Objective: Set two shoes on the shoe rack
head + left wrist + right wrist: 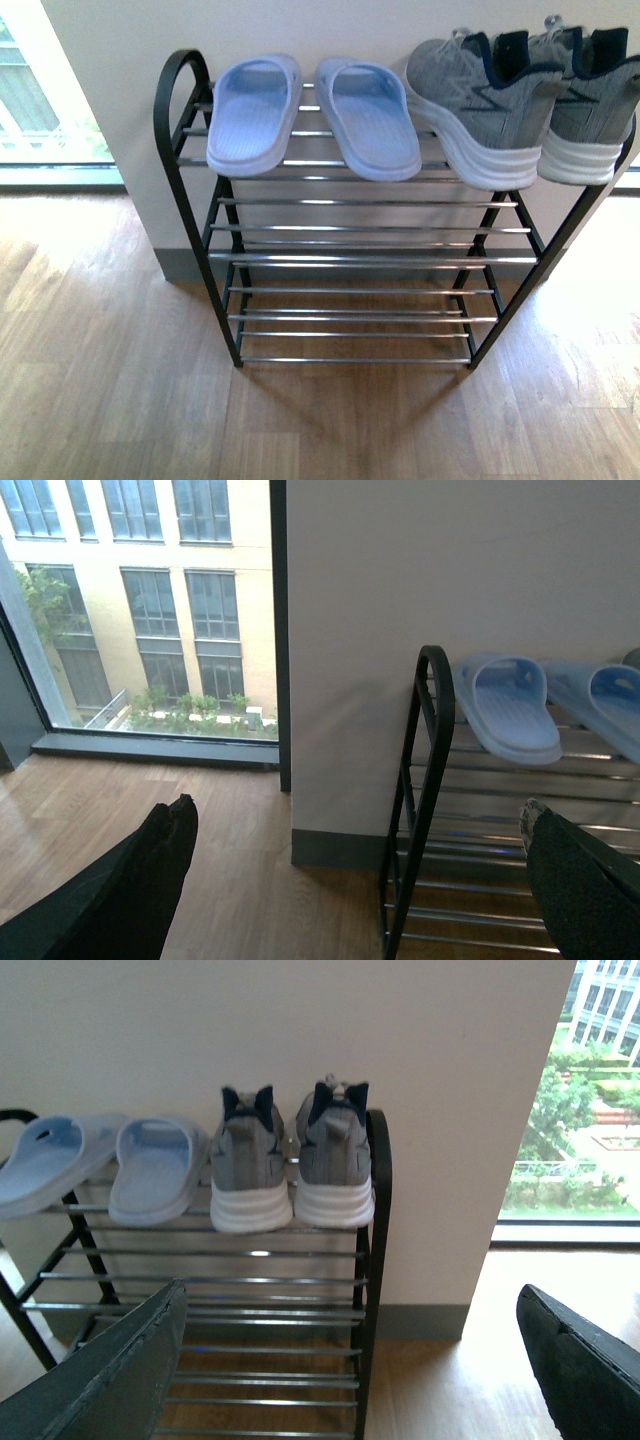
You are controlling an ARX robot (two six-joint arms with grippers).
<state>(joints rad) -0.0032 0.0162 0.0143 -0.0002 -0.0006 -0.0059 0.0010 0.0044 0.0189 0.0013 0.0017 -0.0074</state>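
Note:
The shoe rack stands against the white wall, black frame with chrome rods. On its top tier lie two pale blue slides at the left and two grey sneakers at the right, heels toward me. Neither arm shows in the front view. My left gripper is open and empty, off the rack's left end, with the slides in sight. My right gripper is open and empty by the rack's right end, below the sneakers.
Wooden floor spreads in front of the rack. A floor-length window is left of the wall, another window to the right. The rack's lower tiers hold nothing.

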